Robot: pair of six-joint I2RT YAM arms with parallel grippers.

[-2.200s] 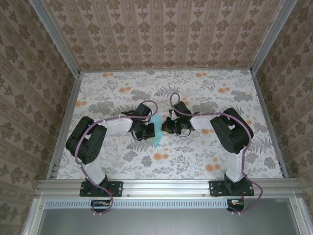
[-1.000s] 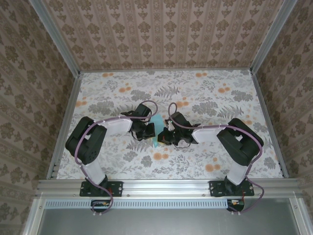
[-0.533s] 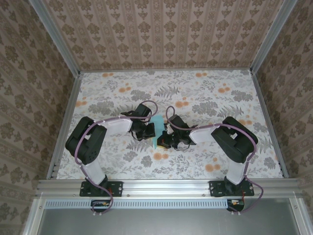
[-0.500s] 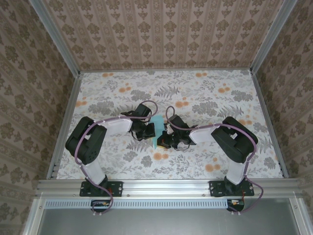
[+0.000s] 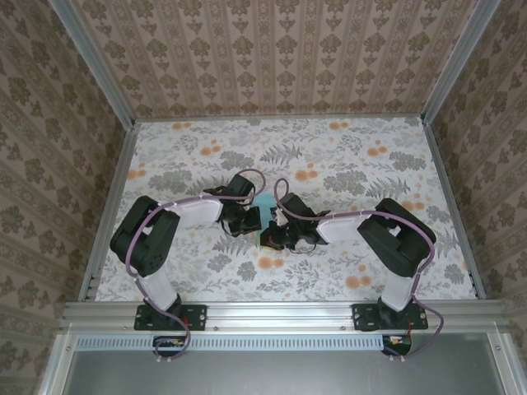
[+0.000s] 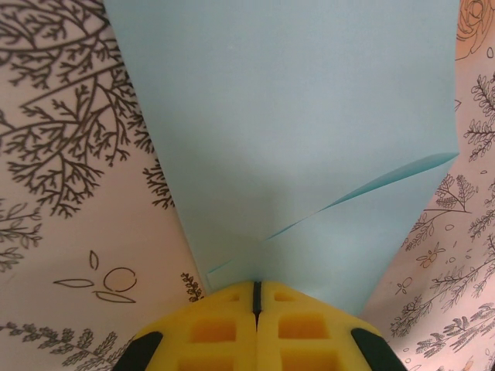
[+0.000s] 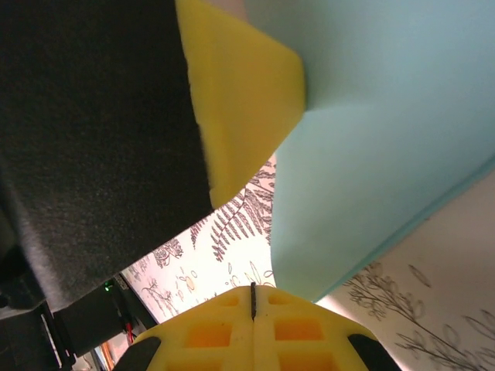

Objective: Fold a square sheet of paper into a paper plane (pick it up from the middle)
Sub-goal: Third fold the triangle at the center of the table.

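With the left gripper [image 6: 256, 297] and right gripper [image 7: 252, 292] both shut and pressing on the part-folded turquoise sheet [image 6: 294, 116] at the middle of the floral tabletop [image 5: 354, 156], an uneven pull could tear it or drag it askew.

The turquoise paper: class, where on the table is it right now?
In the top view the paper lies near the middle of the table, between the left claw and the right claw, both shut.

Black-white arms [image 5: 202, 212], purple cables [image 5: 129, 247], yellow hands [image 6: 254, 290]
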